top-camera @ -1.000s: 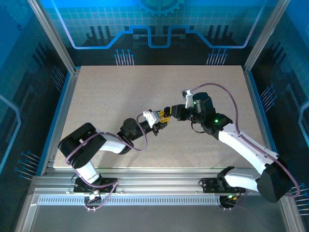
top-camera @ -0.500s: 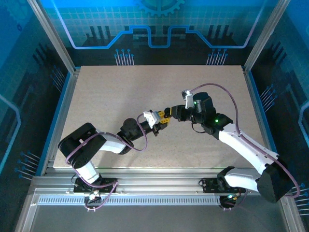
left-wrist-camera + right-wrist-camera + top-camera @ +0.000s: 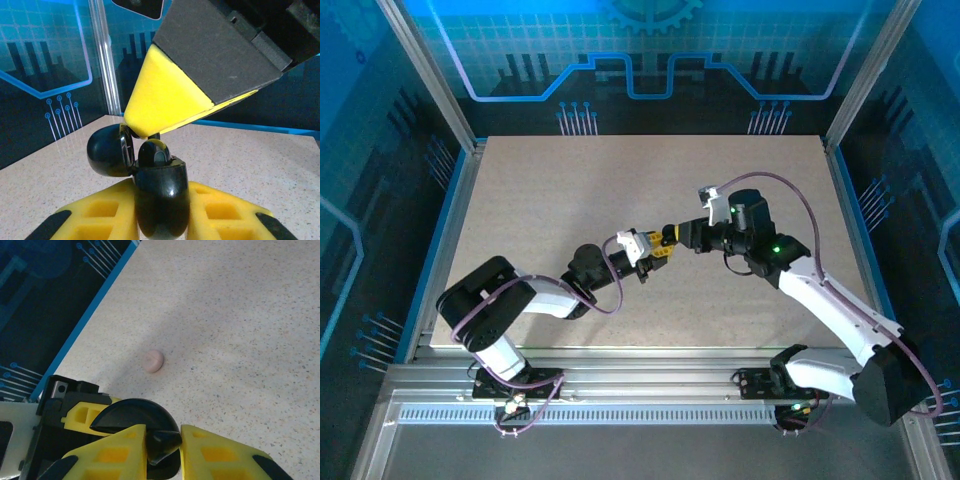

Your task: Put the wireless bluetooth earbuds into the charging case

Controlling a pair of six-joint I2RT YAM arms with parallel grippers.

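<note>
My left gripper [image 3: 161,212] is shut on a glossy black charging case [image 3: 161,200], held upright with its lid [image 3: 107,151] swung open to the left. A black earbud [image 3: 154,150] sticks up out of the case's open top. My right gripper [image 3: 164,442] is shut on that black earbud [image 3: 162,440], right over the case [image 3: 131,415]. One of its yellow fingers [image 3: 165,97] hangs just above the earbud in the left wrist view. In the top view the two grippers meet mid-table, left gripper [image 3: 653,252] and right gripper [image 3: 670,238].
A small pale pink rounded piece [image 3: 154,360] lies alone on the speckled table [image 3: 570,190], a little beyond the grippers. A blue-edged frame [image 3: 95,310] borders the table on that side.
The right arm's wrist and elbow have shifted slightly to the right. Both grippers still meet at the same spot, each keeping its hold.
</note>
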